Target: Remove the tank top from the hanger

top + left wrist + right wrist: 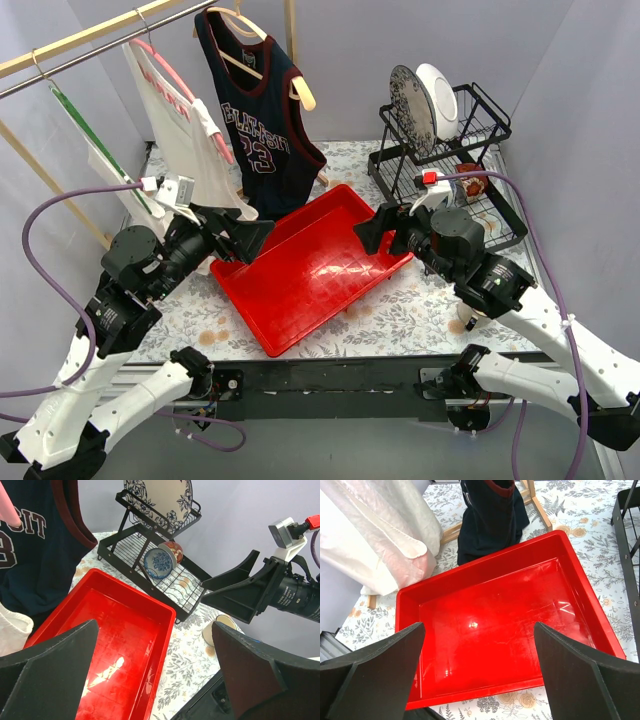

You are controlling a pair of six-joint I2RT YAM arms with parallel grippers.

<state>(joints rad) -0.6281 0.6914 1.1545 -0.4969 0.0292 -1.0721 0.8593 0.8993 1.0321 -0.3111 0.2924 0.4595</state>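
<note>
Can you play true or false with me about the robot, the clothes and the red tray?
1. The dark blue tank top hangs on a wooden hanger. True.
2. The red tray is full of clothes. False: nothing lies in it.
3. The left hand and the right hand are both open and hold nothing. True.
4. The plates stand in the red tray. False: they stand in the black dish rack.
5. The white top lies flat on the table. False: it hangs on a pink hanger.
</note>
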